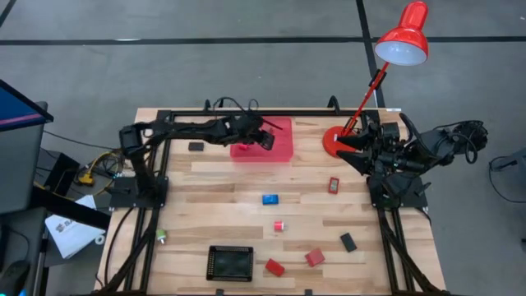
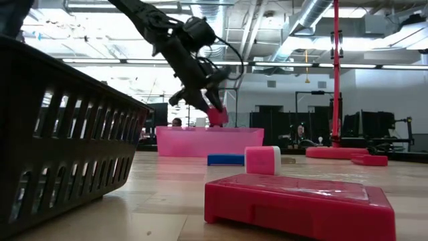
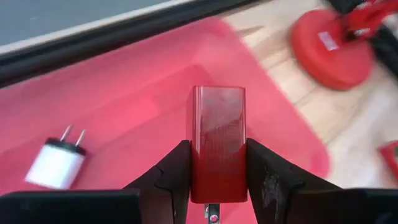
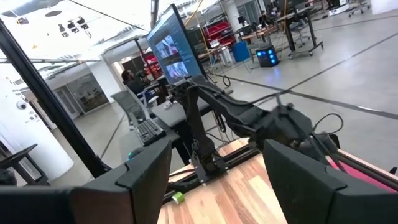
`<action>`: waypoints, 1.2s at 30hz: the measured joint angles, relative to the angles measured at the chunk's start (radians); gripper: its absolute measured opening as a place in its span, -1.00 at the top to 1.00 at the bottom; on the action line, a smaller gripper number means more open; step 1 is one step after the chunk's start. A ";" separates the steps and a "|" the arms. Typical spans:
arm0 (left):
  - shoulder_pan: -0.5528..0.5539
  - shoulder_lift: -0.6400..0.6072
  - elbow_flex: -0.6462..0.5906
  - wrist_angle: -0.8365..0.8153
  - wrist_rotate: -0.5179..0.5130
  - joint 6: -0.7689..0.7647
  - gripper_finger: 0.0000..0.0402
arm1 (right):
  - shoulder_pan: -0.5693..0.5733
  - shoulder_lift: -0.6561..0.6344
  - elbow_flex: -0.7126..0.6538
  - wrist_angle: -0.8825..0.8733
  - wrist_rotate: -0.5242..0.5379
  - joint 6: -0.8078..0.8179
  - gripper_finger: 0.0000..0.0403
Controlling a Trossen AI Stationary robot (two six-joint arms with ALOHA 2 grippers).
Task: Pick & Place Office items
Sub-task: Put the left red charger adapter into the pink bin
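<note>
on the wooden table (image 1: pixel 230 193), the left gripper (image 3: pixel 214 177) clamps a red block (image 3: pixel 217 149) above the pink tray (image 1: pixel 279 150), a white plug (image 3: pixel 56 163) inside; right gripper (image 4: pixel 214 180) parted beside the lamp (image 1: pixel 386 74).

overhead looks down; low level; both share pink tray (image 1: pixel 271 140).

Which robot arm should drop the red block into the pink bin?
The left gripper: it already holds the red block above the pink bin. The right gripper sits folded near the lamp base, holding nothing.
</note>
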 joint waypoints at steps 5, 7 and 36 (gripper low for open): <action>0.028 0.056 0.076 -0.126 -0.067 -0.069 0.42 | 0.000 0.000 0.000 0.004 0.000 0.007 -0.24; 0.038 0.069 0.090 -0.155 -0.081 -0.087 0.42 | 0.000 0.000 0.000 0.004 0.000 0.008 -0.24; 0.086 0.073 0.096 -0.175 -0.034 -0.287 0.30 | 0.000 0.000 0.000 -0.003 0.000 -0.009 -0.24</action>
